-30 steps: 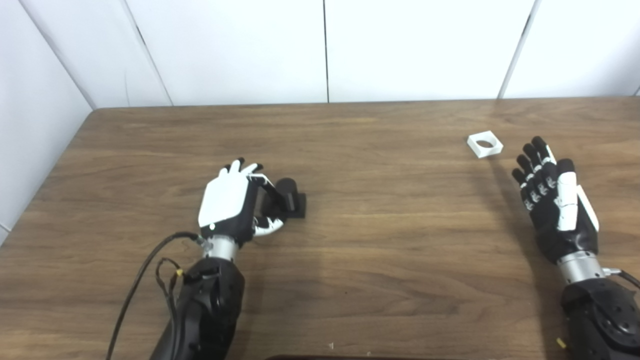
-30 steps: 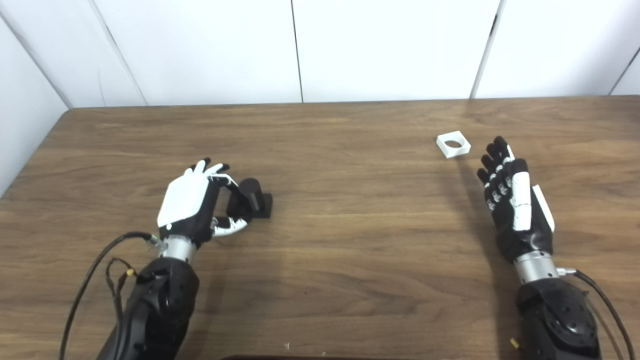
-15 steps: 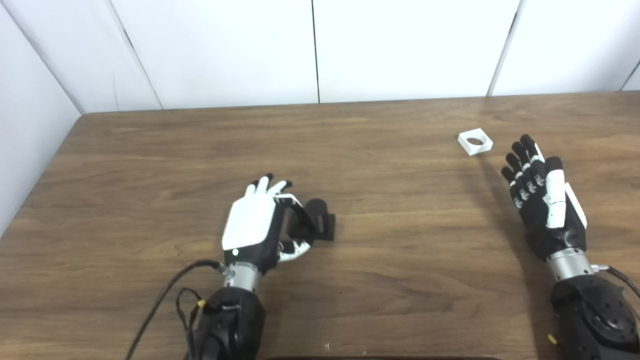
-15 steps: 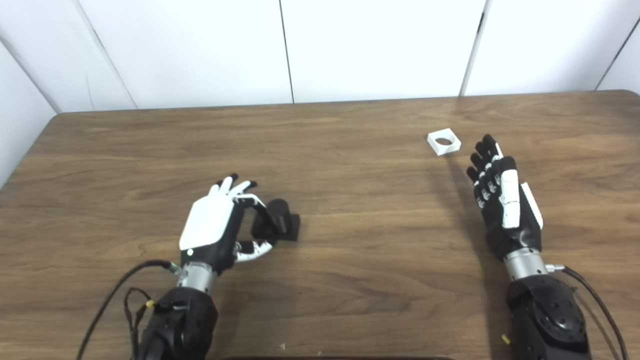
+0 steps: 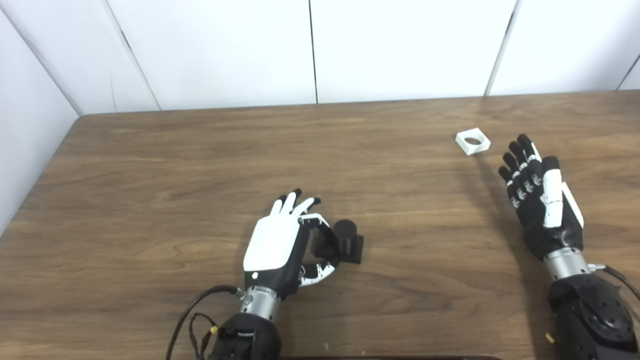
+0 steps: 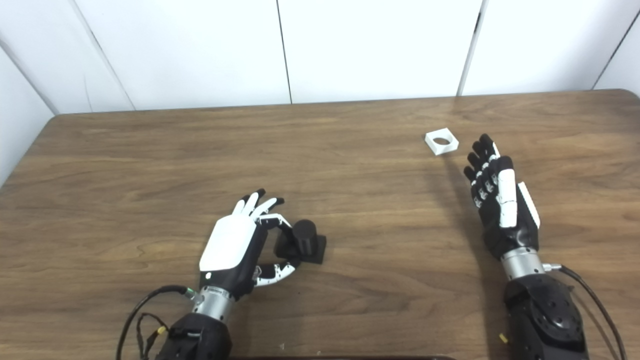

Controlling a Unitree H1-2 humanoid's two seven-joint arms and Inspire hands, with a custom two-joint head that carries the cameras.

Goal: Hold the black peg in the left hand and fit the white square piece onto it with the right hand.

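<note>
Left robot hand (image 5: pixel 280 245) pinching black peg (image 5: pixel 346 241) on table (image 5: pixel 150 165), right robot hand (image 5: pixel 542 202) open, empty, near white square piece (image 5: pixel 472 141)

Brown wooden bench (image 5: pixel 150 165); white square piece (image 5: pixel 472 141) lying at two o'clock; black peg (image 5: pixel 346 241) standing upright near six o'clock.

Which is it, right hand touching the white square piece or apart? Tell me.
Apart. In the left eye view, bare table shows between the right hand and the white square piece.
</note>
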